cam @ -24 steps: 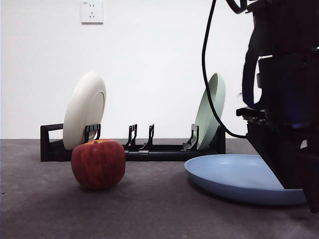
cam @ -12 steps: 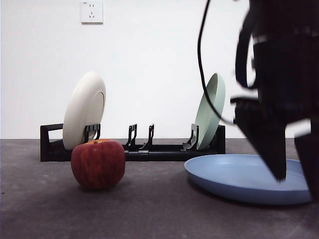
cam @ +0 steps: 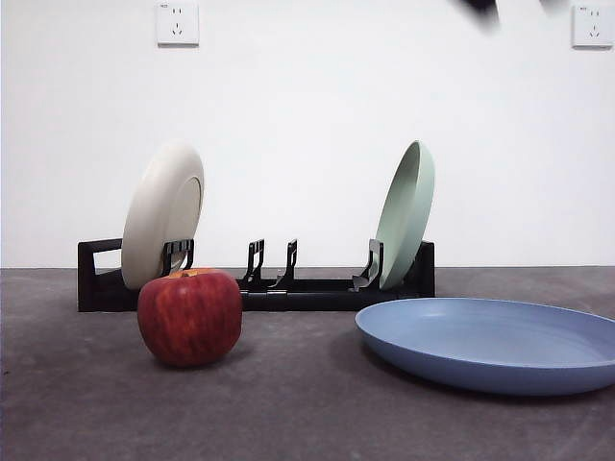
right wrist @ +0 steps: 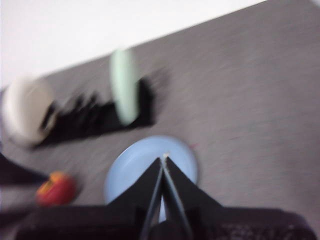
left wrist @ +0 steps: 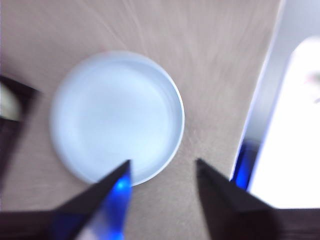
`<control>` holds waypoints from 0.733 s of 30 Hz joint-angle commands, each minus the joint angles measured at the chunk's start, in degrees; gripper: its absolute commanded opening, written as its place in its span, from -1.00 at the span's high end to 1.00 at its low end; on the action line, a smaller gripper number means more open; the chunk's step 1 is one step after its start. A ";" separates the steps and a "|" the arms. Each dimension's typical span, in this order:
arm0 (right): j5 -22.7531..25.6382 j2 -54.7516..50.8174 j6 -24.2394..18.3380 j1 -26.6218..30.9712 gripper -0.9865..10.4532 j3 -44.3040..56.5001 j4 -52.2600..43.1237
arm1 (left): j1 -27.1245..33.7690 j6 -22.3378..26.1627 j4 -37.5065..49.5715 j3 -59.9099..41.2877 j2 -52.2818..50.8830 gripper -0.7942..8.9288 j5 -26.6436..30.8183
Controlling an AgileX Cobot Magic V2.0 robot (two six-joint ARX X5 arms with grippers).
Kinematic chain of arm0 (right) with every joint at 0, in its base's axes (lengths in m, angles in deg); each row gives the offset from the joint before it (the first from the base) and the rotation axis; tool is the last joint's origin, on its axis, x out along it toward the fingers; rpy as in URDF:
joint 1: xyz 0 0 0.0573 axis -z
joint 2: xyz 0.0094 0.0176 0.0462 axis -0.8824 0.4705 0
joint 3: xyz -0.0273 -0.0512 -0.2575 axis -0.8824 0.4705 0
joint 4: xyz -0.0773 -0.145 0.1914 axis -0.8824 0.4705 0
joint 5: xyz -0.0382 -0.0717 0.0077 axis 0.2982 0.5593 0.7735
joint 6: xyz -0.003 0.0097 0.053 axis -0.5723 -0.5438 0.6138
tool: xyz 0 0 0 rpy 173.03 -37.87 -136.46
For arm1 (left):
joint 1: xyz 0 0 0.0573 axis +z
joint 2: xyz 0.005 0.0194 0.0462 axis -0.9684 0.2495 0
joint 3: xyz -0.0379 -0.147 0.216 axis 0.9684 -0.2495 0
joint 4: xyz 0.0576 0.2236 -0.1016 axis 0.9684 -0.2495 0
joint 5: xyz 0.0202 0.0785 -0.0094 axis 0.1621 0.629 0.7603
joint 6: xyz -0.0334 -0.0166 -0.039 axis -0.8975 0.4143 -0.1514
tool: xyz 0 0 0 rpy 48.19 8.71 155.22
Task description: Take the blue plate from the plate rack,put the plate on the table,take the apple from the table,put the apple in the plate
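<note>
Blue plate (cam: 492,344) lies flat on the bench (cam: 307,413), at about 4 o'clock in the front view, empty, nothing touching it. Apple (cam: 189,316) sits upright on the bench at about 8 o'clock, well apart from the blue plate and just in front of the plate rack (cam: 256,284). Plate rack runs across the middle behind both; cream plate (cam: 161,212) stands leaning in its 9 o'clock end, pale green plate (cam: 405,213) stands on edge in its 3 o'clock end, middle prong pairs bare. Two wall sockets (cam: 177,21) sit on the white wall at 11 and 2 o'clock. Only blurred dark tips of an arm show at the top edge near 1 o'clock in the front view. Left claw (left wrist: 162,172) hangs high above the bench, fingers spread apart with bare bench between them, gripping nothing; the blue plate (left wrist: 117,117) shows below it, one finger tip overlapping the plate's rim in the picture. Right claw (right wrist: 163,161) is also high up, fingers pressed together, holding nothing; its view is blurred but shows the blue plate (right wrist: 142,162) beneath the tips, the apple (right wrist: 56,188) off to one side, and the plate rack (right wrist: 95,120) with the cream plate (right wrist: 26,111) and pale green plate (right wrist: 123,85) farther off.
</note>
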 commanded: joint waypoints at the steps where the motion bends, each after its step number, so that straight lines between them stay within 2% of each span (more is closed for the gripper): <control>1: -8.90 3.87 -2.71 -0.04 0.83 -0.02 -1.03 | -0.17 -0.85 -0.33 0.31 -7.91 0.85 -0.24; 4: -16.39 9.07 -0.66 -0.04 0.83 -0.02 -2.89 | -0.13 -1.38 -1.14 0.31 -15.26 0.85 0.87; 8: -26.49 16.74 -1.62 -0.07 0.83 -0.02 -8.92 | -0.13 -4.46 -6.62 0.31 -23.26 0.85 6.32; 11: -29.90 21.46 -0.11 -1.62 0.82 -0.02 -15.08 | -0.13 -8.17 -13.60 0.31 -27.93 0.85 12.09; 13: -29.57 24.30 1.70 -4.44 0.76 -0.02 -18.80 | -0.13 -10.58 -15.23 -0.17 -30.53 0.85 14.99; 15: -27.65 26.88 3.04 -8.37 0.64 -0.04 -21.92 | -0.13 -12.81 -15.23 -0.24 -33.79 0.85 14.80; 20: -17.64 34.32 4.20 -22.75 0.39 -0.09 -28.02 | -0.13 -15.63 -15.23 -0.26 -38.97 0.85 14.36; 22: -13.86 37.53 5.11 -28.33 0.18 -0.17 -30.03 | -0.13 -15.93 -15.26 -0.33 -40.70 0.85 14.49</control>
